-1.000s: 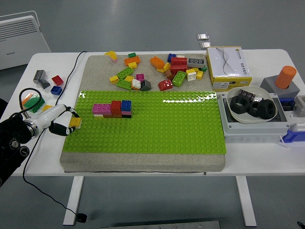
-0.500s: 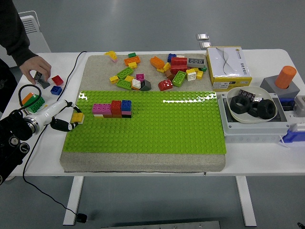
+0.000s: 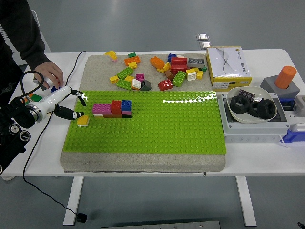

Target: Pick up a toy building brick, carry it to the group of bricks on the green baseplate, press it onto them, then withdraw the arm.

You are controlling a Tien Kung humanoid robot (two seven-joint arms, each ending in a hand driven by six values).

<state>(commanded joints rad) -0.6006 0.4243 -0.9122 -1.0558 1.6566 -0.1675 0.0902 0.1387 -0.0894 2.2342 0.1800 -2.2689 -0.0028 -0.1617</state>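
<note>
Sitting on the green baseplate near its left edge: yellow brick, just left of the brick group, not touching it. Left hand beside the brick, fingers spread, holding nothing. Person's hand on the table at far left, over loose bricks there.

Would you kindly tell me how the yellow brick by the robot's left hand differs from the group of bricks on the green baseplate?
The yellow brick is joined to a single white one beneath it; the group of bricks is several joined, in pink, red, blue and black. The yellow brick sits at the green baseplate's left edge beside the left hand; the group stands further in, clear of the hand. Both are studded toy bricks over the baseplate.
</note>
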